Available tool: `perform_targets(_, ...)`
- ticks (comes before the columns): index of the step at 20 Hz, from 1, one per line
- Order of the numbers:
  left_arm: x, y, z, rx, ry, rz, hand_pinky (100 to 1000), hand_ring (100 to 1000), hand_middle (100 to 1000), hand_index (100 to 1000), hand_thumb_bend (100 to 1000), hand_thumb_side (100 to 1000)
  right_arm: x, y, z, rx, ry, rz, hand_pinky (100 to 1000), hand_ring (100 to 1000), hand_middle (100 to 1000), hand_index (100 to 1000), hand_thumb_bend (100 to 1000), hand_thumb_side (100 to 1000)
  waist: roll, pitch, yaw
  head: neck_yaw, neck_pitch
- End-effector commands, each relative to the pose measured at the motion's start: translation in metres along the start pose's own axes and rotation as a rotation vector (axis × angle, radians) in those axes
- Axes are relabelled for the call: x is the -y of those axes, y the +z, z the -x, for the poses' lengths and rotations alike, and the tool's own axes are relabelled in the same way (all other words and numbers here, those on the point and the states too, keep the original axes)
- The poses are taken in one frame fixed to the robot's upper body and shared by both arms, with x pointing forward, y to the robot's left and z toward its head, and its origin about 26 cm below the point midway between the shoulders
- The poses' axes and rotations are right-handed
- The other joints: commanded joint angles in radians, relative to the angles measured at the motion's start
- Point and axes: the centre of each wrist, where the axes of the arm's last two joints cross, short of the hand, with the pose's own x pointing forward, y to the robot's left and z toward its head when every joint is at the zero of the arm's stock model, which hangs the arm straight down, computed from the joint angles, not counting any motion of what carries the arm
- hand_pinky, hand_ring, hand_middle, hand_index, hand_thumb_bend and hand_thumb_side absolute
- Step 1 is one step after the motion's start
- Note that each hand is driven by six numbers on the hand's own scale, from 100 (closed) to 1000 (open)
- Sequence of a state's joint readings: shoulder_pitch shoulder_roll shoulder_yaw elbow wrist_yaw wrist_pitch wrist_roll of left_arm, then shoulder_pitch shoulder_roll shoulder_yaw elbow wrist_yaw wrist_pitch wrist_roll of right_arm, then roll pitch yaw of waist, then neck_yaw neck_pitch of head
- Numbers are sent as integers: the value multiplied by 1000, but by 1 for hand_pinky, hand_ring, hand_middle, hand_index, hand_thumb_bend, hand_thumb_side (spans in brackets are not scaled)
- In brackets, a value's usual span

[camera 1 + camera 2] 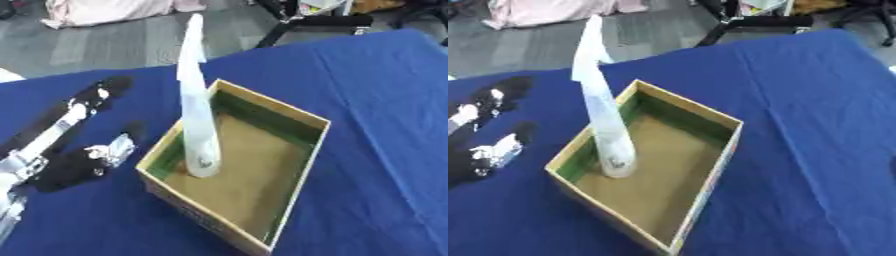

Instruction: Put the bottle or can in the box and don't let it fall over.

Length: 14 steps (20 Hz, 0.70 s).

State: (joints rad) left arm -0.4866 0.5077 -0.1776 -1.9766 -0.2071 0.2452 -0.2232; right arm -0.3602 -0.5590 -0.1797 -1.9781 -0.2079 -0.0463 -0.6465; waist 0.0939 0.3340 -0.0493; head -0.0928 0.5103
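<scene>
Bottle [198, 120] first: I see it standing inside the box [297, 150], a tall pale, whitish shape whose base rests on the brown floor near the box's left wall, about midway along that wall. It is smeared and stretched in both views, so I cannot tell whether it is truly upright or leaning a little; its upper end rises well above the box rim and shows against the grey floor beyond the table. Nothing is touching it. The box is an open cardboard tray with green along its inner walls and a tan rim, sitting askew on the blue tablecloth [385, 110], one corner pointing toward me. My left hand [96, 161] is out above the cloth just beside the box's left wall, apart from both box and bottle, with black fingers and a silver part showing; the fingers look spread and relaxed, holding nothing, though the blur keeps me from reading them finely. The left forearm runs back toward the lower left corner of the left eye view, silver links along it. A dark blurred shape further up the cloth, near the table's left edge, I cannot identify. My right hand does not show in either view.
</scene>
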Motion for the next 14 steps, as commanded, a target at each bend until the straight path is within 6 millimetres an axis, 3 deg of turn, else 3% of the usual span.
perform_targets(1, -23, 17, 9, 35, 21, -154, 1000, 1000, 1000, 1000, 100, 765, 3, -8, -11, 53, 9, 2, 1000, 958, 1000, 1000, 100, 470, -10, -16, 1, -7, -12)
perform_targets(5, -43, 35, 24, 105, 125, -375, 1000, 1000, 1000, 973, 100, 664, 3, -6, -9, 51, 14, 1, 1000, 958, 1000, 1000, 100, 470, -22, -11, 5, -14, -5)
perform_targets(11, -66, 47, 30, 137, 321, -690, 1000, 1000, 1000, 923, 100, 644, 3, -3, -7, 42, 16, -5, 1000, 960, 1000, 1000, 100, 470, -38, -5, 7, -1, -5)
perform_targets(14, -71, 52, 33, 124, 375, -790, 1000, 1000, 1000, 845, 100, 629, 0, -1, -7, 37, 17, -25, 1000, 960, 1000, 1000, 100, 470, -42, -2, 7, 7, -10)
